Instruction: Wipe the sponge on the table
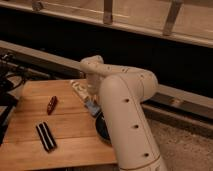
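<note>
The light-blue sponge (91, 106) lies on the light-brown wooden table (65, 150), near its right side. My white arm bends over the table from the lower right and covers part of the sponge. My gripper (96, 113) is down at the sponge, right against it, mostly hidden behind the arm's thick link. A dark round object (102, 127) shows just below the sponge.
A small dark-red object (52, 104) lies left of the sponge. A black block with a pale stripe (46, 136) sits near the front left. A pale strip (77, 88) lies toward the table's back edge. Dark gear (6, 80) stands at the left; a railing runs behind.
</note>
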Tool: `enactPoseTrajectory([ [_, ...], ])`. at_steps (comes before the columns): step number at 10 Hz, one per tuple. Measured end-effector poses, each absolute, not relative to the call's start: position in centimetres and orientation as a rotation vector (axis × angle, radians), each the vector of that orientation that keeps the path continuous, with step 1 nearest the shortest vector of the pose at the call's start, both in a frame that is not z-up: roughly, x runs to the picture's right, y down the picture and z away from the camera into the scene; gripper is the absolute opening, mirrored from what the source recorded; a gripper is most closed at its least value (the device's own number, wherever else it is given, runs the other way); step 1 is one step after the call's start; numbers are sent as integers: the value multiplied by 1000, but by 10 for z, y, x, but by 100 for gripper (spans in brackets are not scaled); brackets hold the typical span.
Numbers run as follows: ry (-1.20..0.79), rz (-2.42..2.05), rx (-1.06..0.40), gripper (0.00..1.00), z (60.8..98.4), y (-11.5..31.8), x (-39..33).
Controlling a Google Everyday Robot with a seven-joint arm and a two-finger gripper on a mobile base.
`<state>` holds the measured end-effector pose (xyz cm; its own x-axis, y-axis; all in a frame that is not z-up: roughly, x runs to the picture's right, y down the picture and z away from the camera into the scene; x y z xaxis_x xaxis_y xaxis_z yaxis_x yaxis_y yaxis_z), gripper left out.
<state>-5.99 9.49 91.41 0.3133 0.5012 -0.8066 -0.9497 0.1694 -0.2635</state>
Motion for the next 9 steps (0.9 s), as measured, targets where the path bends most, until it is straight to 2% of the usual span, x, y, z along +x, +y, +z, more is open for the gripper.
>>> enactPoseTrajectory([
  [9, 599, 1079, -911, 4, 907, 109, -77],
])
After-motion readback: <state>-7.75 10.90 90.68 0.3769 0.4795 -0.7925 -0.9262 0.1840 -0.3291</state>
